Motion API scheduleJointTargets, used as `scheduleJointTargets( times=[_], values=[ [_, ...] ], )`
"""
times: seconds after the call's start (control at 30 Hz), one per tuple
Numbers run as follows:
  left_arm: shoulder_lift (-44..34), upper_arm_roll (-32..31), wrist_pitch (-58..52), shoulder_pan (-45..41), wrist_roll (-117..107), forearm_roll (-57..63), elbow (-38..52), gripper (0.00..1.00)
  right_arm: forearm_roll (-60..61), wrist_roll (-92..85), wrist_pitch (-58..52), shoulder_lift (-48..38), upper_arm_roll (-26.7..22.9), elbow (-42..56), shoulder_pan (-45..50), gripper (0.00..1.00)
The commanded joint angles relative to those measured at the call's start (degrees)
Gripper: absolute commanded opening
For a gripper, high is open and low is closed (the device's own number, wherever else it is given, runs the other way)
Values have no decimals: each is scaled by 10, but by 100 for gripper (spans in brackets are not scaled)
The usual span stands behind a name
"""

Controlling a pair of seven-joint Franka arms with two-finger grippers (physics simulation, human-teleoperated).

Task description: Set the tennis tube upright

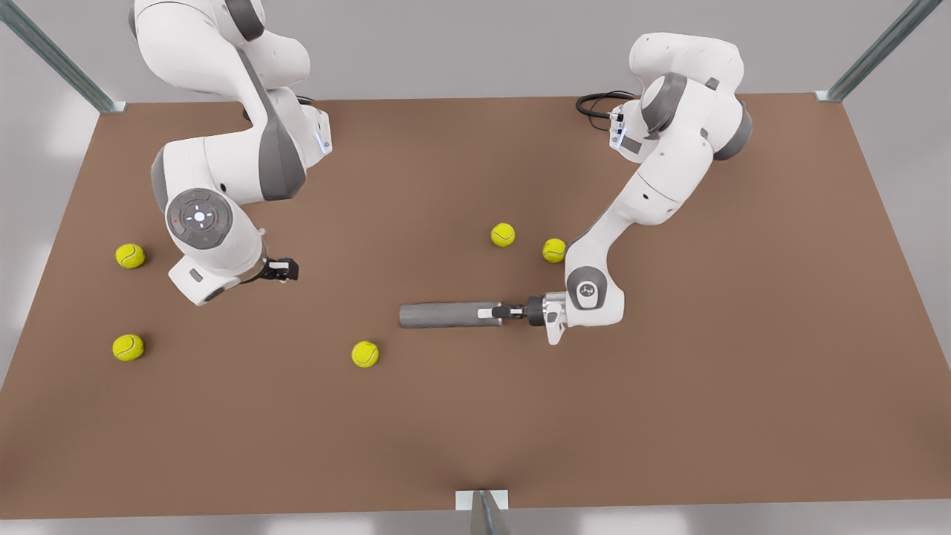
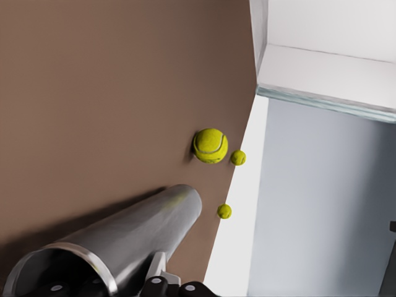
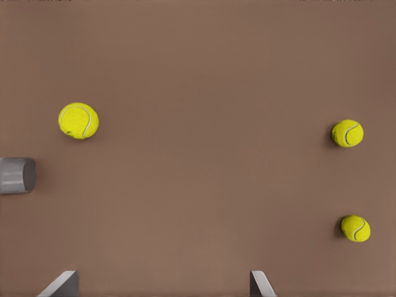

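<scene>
The tennis tube (image 1: 446,314) is a grey cylinder lying flat on the brown table (image 1: 669,416), its silvery rim toward the front view's right. My left gripper (image 1: 509,312) reaches in level from that side and is shut on the rim end. In the left wrist view the tennis tube (image 2: 124,241) runs away from the camera, with its open rim held at my left gripper (image 2: 136,286). My right gripper (image 1: 286,269) hangs over the table at the front view's left, well away from the tube. In its own view my right gripper (image 3: 161,291) is open, and the tube's far end (image 3: 17,175) shows at the edge.
Several yellow-green tennis balls lie loose: two (image 1: 130,255) (image 1: 128,347) at the front view's left, one (image 1: 365,354) just in front of the tube, two (image 1: 503,235) (image 1: 553,250) behind it by the left arm. Metal frame posts (image 1: 877,52) stand at the table corners.
</scene>
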Motion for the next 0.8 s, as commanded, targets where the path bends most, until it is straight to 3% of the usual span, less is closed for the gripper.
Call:
scheduleJointTargets(
  times=[0.0,0.4,0.77],
  values=[
    [0,0,0,0,0,0,0,30,0,0,0,0,0,0,0,100],
    [-11,-1,-4,3,2,0,-2,21,4,0,0,0,0,0,0,100],
    [-41,0,-5,6,2,1,-19,21,2,-1,0,0,0,0,1,100]
  ],
)
